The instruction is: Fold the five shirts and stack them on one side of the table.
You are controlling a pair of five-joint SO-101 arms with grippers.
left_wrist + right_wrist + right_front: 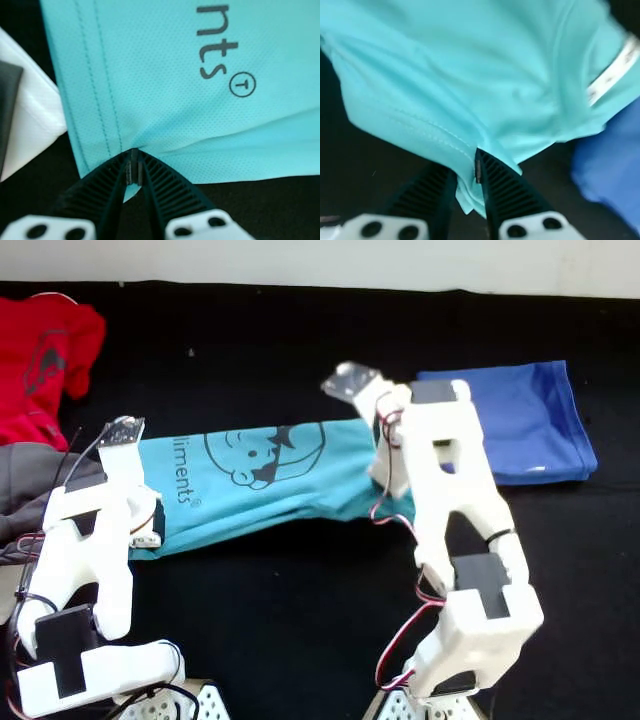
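A teal shirt (255,480) with a dark print is stretched between the two arms across the middle of the black table. My left gripper (134,167) is shut on its hem edge; in the high view it sits at the shirt's left end (150,525). My right gripper (472,172) is shut on a fold of the teal shirt (470,75) at its right end (385,475). A folded blue shirt (520,425) lies at the back right. A red shirt (40,360) lies crumpled at the back left, with a grey shirt (25,490) beside it.
The black table (300,630) lies bare in front of the teal shirt between the two arm bases. A white wall edge runs along the back. The blue shirt (615,170) lies just beside the right gripper.
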